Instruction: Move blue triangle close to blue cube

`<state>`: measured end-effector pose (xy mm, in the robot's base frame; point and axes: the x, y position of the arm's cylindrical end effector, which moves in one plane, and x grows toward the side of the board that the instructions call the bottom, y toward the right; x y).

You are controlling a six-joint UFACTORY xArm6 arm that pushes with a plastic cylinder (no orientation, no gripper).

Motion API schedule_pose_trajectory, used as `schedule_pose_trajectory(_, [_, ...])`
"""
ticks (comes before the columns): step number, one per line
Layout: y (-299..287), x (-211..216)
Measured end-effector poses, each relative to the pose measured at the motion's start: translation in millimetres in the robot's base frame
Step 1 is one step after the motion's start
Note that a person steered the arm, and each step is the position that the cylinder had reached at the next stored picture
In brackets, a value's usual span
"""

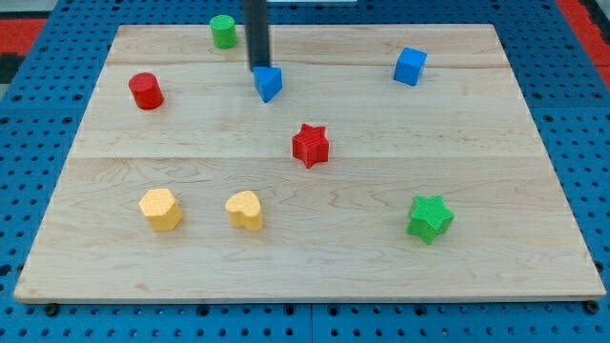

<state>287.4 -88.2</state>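
The blue triangle [269, 83] lies on the wooden board near the view's top, left of centre. The blue cube [410, 66] sits far to its right, near the top right. My dark rod comes down from the view's top and my tip [258, 66] rests at the triangle's upper left edge, touching or nearly touching it.
A green cylinder [223, 31] is at the top, left of the rod. A red cylinder [146, 90] is at the left. A red star [310, 145] is in the middle. Two yellow blocks [159, 209] [246, 210] lie lower left. A green star [429, 218] lies lower right.
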Motion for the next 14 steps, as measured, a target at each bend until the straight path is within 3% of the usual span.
schedule_pose_trajectory(1, [-27.8, 10.3])
schedule_pose_trajectory(3, [68.6, 15.6])
schedule_pose_trajectory(5, [22.8, 63.9])
schedule_pose_trajectory(6, [36.0, 71.7])
schedule_pose_trajectory(7, [85.0, 68.9])
schedule_pose_trajectory(12, [120.1, 74.4])
schedule_pose_trajectory(14, [185.2, 68.2])
